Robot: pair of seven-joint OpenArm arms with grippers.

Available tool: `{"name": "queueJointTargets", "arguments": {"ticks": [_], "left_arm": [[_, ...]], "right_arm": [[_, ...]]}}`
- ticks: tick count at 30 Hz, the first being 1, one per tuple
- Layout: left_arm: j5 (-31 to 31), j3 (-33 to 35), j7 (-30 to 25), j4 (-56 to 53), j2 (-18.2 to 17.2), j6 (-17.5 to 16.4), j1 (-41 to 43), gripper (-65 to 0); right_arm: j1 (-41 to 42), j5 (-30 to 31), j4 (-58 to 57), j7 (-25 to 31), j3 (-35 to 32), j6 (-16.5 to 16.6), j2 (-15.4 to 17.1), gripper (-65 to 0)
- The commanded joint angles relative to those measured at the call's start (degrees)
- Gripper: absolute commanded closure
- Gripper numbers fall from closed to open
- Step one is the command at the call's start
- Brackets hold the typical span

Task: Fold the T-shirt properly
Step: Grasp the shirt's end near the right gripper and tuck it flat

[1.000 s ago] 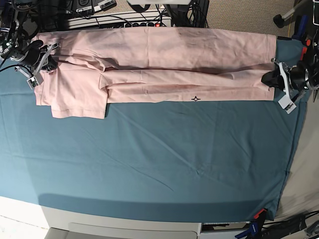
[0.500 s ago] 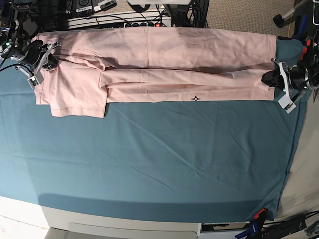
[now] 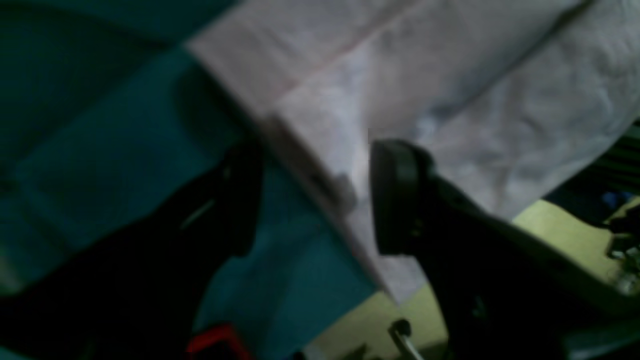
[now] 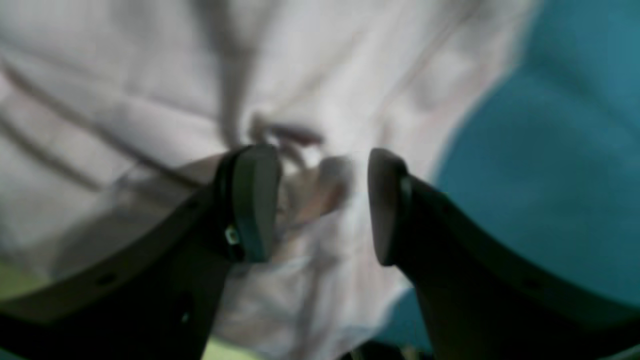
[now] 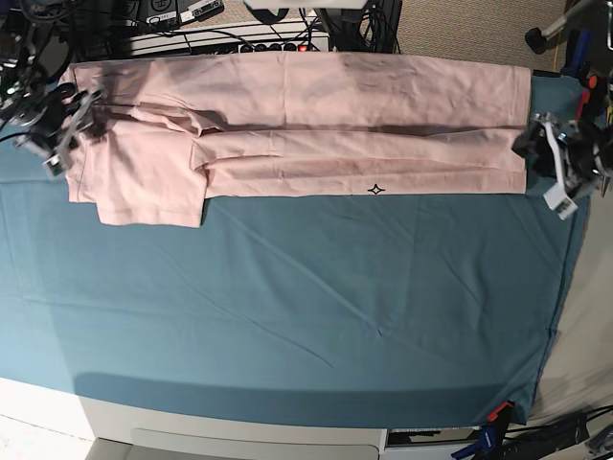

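The T-shirt (image 5: 306, 125) lies along the far edge of the surface (image 5: 316, 307), with its lower long side already folded over into a narrow band. One sleeve near the right gripper (image 4: 320, 200) is not folded yet. Both grippers have their fingers released; the left gripper (image 3: 312, 195) is at the T-shirt's other end. In my judgement the crosswise folds are left.

teal table cloth (image 5: 316, 316) covers the whole table, bit wrinkly. power strip (image 5: 230, 43) and cables (image 5: 316, 19) along the far edge.
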Motion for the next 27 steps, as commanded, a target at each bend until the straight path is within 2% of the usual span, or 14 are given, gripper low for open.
{"name": "queueJointTargets", "arguments": {"ticks": [1, 6, 9, 14, 17, 19, 22, 27], "left_arm": [[-0.68, -1.97, -0.98, 0.74, -1.40, 0.02, -1.25, -35.0], [-4.20, -8.59, -1.36, 0.79, -1.40, 0.04, -1.84, -35.0], [-4.33, -11.41, -1.31, 0.79, -1.42, 0.02, -1.81, -35.0], [-4.57, -12.00, -1.33, 0.76, -1.38, 0.04, -1.79, -35.0], [-4.57, -12.00, -1.16, 0.76, -1.40, 0.04, -1.73, -35.0], [-4.55, -12.00, -0.85, 0.76, -1.38, 0.04, -1.60, -35.0], [-4.57, -12.00, -0.81, 0.76, -1.40, 0.07, -1.14, -35.0], [-4.55, -12.00, -0.74, 0.76, -1.38, 0.04, -0.70, -35.0]], "right_arm": [[1.73, 0.46, 0.81, 1.84, 1.90, -1.36, 1.40, -29.4], [8.83, 2.27, -0.26, -1.03, 4.24, -2.86, -0.50, -29.4], [11.89, 3.32, -4.24, 0.04, 4.22, -2.84, -2.43, -29.4], [20.04, 5.75, -20.11, 0.44, 4.22, -3.28, -6.10, -29.4], [24.52, 8.92, -29.29, -0.55, 4.22, -3.10, -6.73, -29.4], [26.29, 11.41, -31.93, -2.47, 4.22, -1.31, -6.99, -29.4], [26.99, 14.80, -30.93, -4.76, 4.22, -0.27, -7.15, -29.3], [26.95, 15.04, -23.06, -7.50, 4.22, -0.27, -7.13, -29.3]]}}
